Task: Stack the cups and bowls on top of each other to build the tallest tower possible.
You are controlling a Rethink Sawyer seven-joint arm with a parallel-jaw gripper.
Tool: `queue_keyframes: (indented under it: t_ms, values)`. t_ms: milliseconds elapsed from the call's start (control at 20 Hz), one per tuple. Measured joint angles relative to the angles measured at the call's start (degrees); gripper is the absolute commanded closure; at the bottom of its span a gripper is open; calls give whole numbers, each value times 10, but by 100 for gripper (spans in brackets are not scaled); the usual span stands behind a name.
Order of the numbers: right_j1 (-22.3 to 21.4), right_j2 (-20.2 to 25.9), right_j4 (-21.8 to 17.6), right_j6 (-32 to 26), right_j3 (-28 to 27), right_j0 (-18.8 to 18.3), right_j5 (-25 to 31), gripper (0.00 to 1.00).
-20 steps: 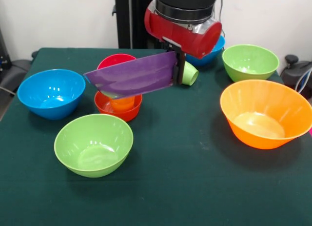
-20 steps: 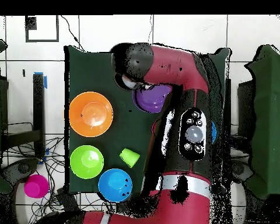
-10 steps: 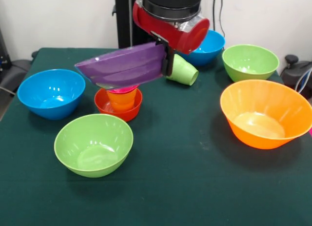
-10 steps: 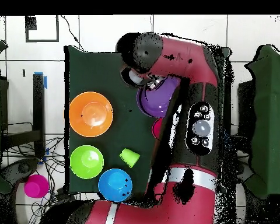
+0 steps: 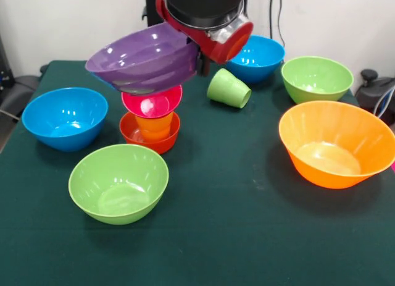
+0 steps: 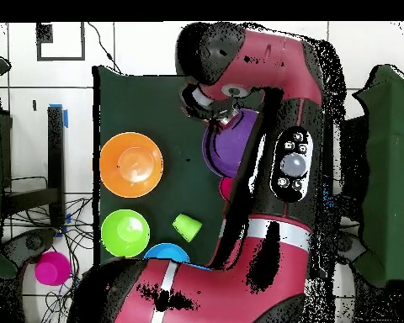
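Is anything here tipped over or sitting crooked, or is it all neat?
Two things stand out. The light green cup lies on its side on the table, its base facing the camera. The purple bowl hangs tilted over the tower, held at its rim by the tool.

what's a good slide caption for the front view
Robot hand holds a tilted purple bowl above the tower of red-orange bowl, orange cup and magenta bowl.
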Motion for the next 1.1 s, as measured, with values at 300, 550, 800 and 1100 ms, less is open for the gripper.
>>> queue_keyframes:
  t_ms: [300, 550, 800, 1100]
  values:
    - [27, -15, -2, 0, -43, 2, 3, 100]
    - [21, -46, -17, 0, -35, 18, -4, 100]
    - [-1, -70, -21, 0, -2, 39, -11, 100]
    - [-52, -88, -12, 0, 86, 72, -59, 100]
